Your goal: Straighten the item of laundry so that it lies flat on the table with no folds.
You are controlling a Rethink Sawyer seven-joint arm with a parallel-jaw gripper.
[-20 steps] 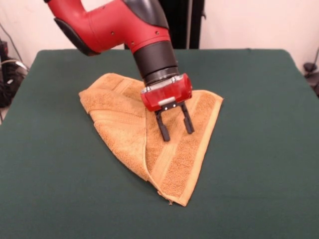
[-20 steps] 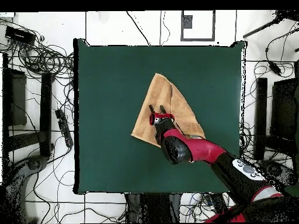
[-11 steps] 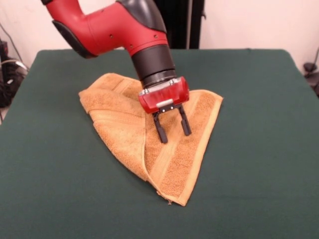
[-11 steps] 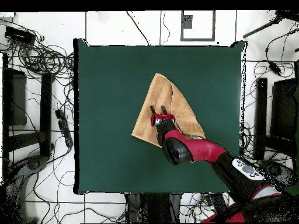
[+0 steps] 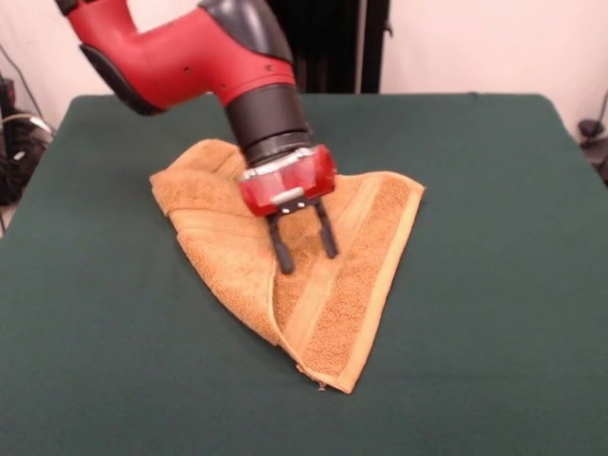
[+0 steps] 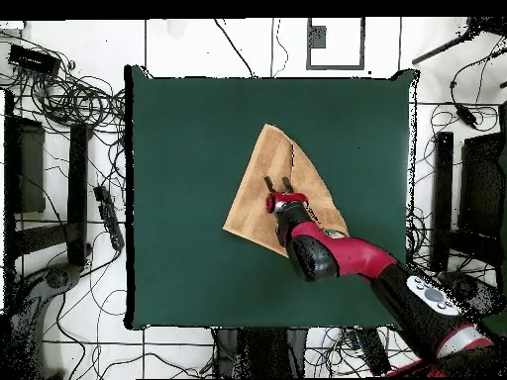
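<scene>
The item of laundry (image 5: 351, 285), an orange-tan terry towel, lies folded into a rough triangle on the dark green table (image 5: 494, 285). One flap overlaps another along a crease that runs down to its near tip, and a paler woven band crosses the upper flap. My gripper (image 5: 306, 249) hangs open just above the towel's middle, close to the crease, its two black fingers spread with nothing between them. From above, the towel (image 6: 255, 188) sits near the table's (image 6: 178, 148) centre with the gripper (image 6: 278, 184) over it.
Green cloth stretches well beyond the towel on every side. Cables and dark equipment (image 6: 59, 148) lie on the floor around the table, with a stand base (image 5: 594, 128) off the right corner.
The arm has shifted left in the front view, carrying the open gripper from the towel's right flap toward the central crease. The towel itself has moved only slightly.
</scene>
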